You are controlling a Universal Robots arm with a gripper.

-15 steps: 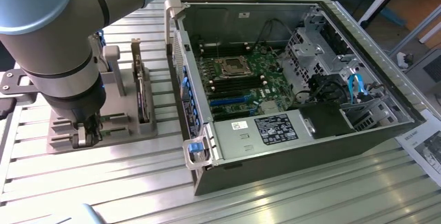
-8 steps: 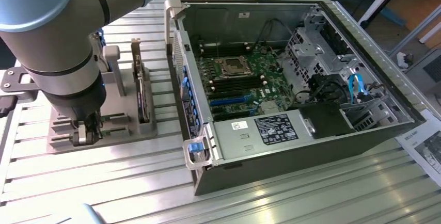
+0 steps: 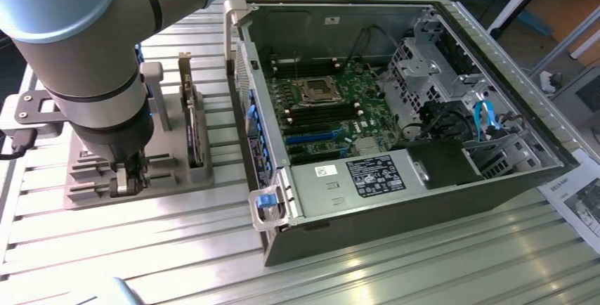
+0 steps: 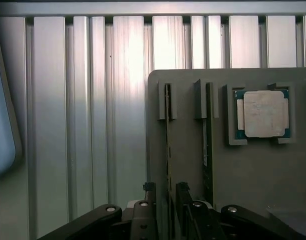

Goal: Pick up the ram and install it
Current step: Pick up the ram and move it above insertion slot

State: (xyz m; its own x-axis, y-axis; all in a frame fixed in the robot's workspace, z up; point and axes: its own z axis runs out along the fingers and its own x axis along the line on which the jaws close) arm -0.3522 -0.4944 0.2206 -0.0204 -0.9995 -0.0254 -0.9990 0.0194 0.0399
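I cannot read any words or numbers here. Inside the computer case (image 3: 403, 224), a black label (image 3: 375, 176) with tiny white print sits on the silver power box (image 3: 328, 196). A small white sticker (image 3: 325, 171) is just beside that label. A printed paper (image 3: 579, 203) lies outside the case, and its print is too small to read.

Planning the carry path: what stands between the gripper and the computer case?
Exterior view: past the gripper, the upright dark expansion card in the grey fixture, then bare table before the case.

The ram (image 4: 167, 140), a thin dark stick, stands on edge slotted in the grey holder (image 4: 243, 170)
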